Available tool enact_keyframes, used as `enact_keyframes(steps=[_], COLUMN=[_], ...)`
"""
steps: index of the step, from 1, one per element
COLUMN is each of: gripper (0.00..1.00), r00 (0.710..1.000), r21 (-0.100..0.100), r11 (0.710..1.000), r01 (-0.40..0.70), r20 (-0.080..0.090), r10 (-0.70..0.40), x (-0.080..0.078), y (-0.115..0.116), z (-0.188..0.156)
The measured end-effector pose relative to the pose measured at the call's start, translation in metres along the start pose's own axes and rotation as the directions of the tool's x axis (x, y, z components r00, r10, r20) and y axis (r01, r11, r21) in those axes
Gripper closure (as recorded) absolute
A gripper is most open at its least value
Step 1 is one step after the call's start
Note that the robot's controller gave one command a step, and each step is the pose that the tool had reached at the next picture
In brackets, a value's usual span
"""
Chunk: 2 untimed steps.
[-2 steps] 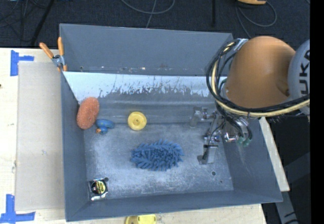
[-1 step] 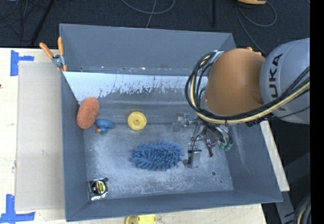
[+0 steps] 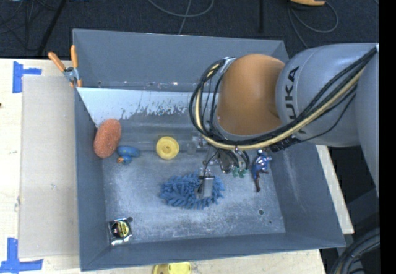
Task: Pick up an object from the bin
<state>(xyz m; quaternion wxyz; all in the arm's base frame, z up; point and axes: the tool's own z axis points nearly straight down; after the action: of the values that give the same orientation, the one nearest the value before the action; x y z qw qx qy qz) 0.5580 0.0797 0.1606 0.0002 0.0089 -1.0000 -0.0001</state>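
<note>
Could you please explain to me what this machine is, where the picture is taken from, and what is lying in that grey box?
This is a single robot arm, reaching in from the right. The orange cover and the black cables on its wrist are parts of it. At its tip sits a two-finger gripper for picking things up. The one camera looks down on the grey metal bin from above, slightly to one side. In the bin lie an orange-brown oval sponge at the left, a small blue toy beside it, a yellow round piece, a black-and-yellow tape measure in the near left corner, and a shaggy blue cloth in the middle. The gripper is down over that cloth's right part. Whether it has hold of it, I cannot tell.
</note>
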Motion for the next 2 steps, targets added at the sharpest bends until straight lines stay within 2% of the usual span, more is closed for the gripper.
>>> enact_keyframes(steps=[1,2], gripper=[0.00,0.00], r00=[0.998,1.000], r21=[-0.001,0.000], r11=[0.998,1.000], r01=[0.057,-0.030], r20=[0.000,0.003], r10=[-0.057,0.030], x=[0.003,0.005], y=[0.010,-0.010], z=[0.012,0.085])
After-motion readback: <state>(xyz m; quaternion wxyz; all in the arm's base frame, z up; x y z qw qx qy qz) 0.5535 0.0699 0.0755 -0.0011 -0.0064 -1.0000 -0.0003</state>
